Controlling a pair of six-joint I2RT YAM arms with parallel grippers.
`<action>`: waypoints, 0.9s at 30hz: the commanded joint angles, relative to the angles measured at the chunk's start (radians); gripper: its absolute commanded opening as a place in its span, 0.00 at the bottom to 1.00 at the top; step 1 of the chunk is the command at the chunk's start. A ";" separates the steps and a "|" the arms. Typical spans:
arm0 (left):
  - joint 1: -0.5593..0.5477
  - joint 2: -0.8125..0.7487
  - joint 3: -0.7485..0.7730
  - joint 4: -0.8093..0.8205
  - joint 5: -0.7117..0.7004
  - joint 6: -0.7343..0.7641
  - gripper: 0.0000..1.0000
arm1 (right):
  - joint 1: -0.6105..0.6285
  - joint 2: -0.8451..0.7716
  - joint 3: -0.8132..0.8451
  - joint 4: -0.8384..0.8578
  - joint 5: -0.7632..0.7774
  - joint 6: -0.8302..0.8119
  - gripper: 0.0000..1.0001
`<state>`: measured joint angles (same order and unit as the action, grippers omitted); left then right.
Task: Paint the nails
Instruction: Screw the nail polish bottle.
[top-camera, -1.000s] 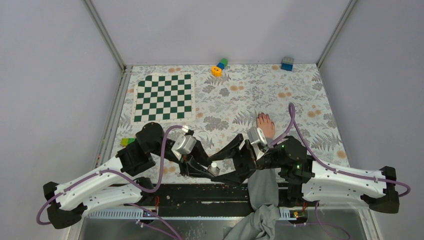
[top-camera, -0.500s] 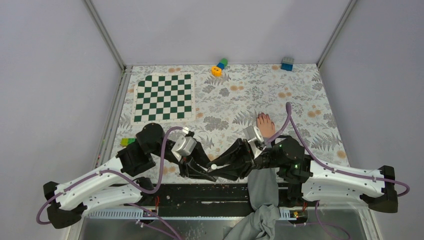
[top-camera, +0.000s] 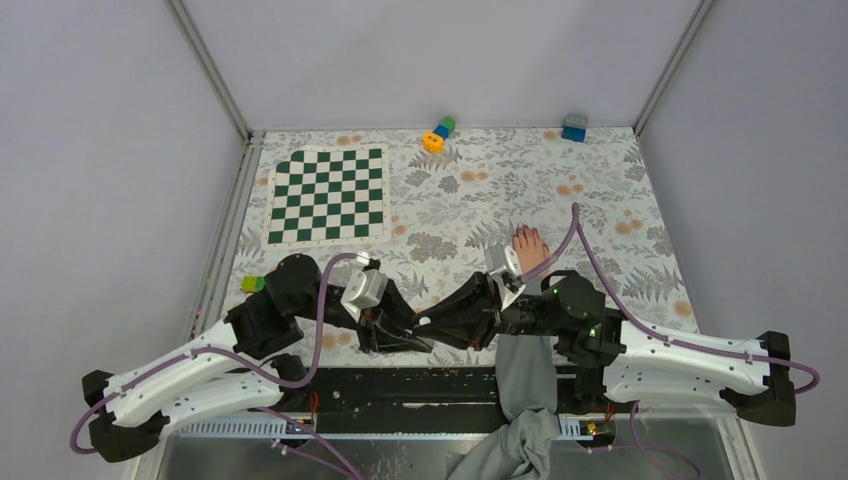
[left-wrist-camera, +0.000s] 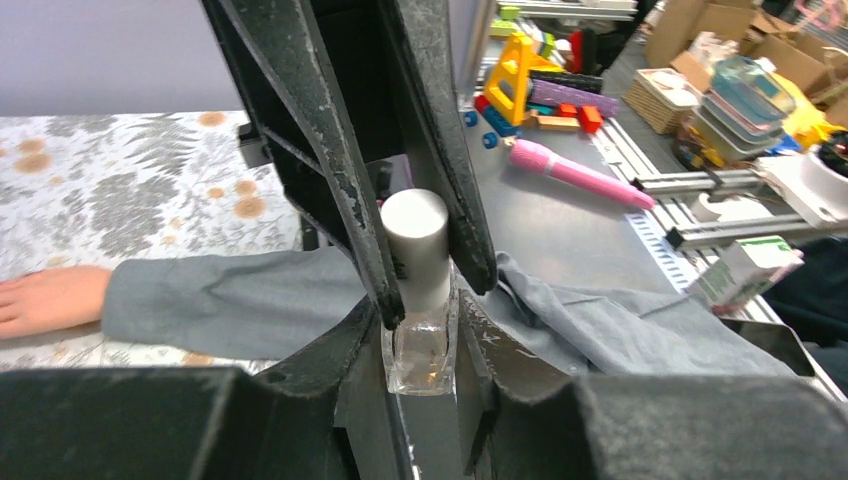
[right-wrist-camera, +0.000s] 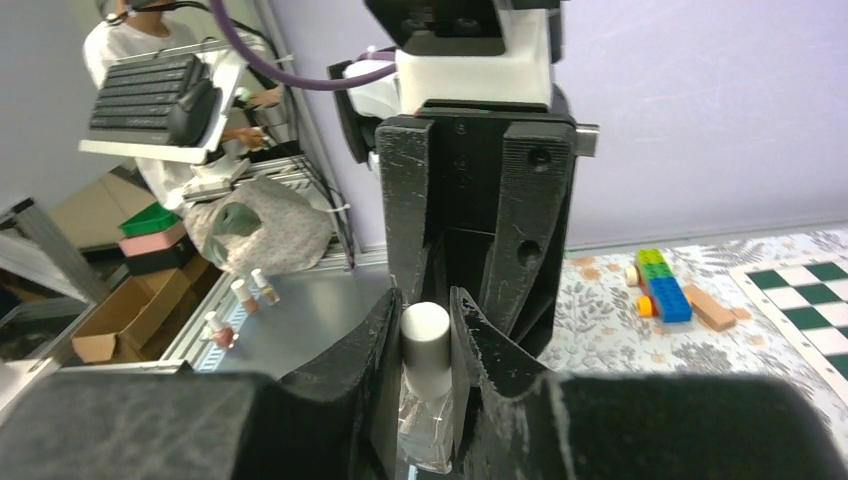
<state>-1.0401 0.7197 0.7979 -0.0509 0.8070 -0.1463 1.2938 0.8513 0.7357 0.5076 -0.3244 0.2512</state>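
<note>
The right gripper (right-wrist-camera: 425, 318) has just come in from the right of the bottle (left-wrist-camera: 420, 365) and drawn its jaws together on the white cap (left-wrist-camera: 414, 238). A second ago they stood wide and short of it. In both wrist views its fingers now press the cap from either side, so I judge it gripped, though the closing may not be quite finished. The left gripper (left-wrist-camera: 421, 330) has not altered. It stays clamped on the bottle's clear glass body, below the cap, holding it upright. From above, the bottle's white cap shows where the two grippers meet.

The hand (top-camera: 530, 243) lies flat on the table (top-camera: 600, 170) beyond the bottle and to its right, fingers pointing away from it. Its grey sleeve (top-camera: 524, 372) runs back past the bottle's right side. The nails sit at the far end of that hand, apart from the bottle. They are too small to make out.

With body and cap each held, the bottle looks ready to be opened, probably by twisting the cap loose and lifting it off. By my reading, painting has not begun. A half-closed grip could slip on the smooth cap.
</note>
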 joint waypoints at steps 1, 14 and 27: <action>0.009 -0.042 0.005 0.053 -0.249 0.053 0.00 | 0.007 -0.022 0.025 -0.075 0.106 0.049 0.00; 0.008 -0.058 0.002 -0.060 -0.785 0.039 0.00 | 0.007 0.018 0.117 -0.386 0.602 0.174 0.00; 0.008 -0.020 0.024 -0.138 -1.025 0.048 0.00 | 0.010 0.219 0.275 -0.502 0.797 0.339 0.00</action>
<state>-1.0523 0.6960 0.7891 -0.2508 0.0349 -0.1268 1.2881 1.0489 0.9585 0.0872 0.4171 0.4973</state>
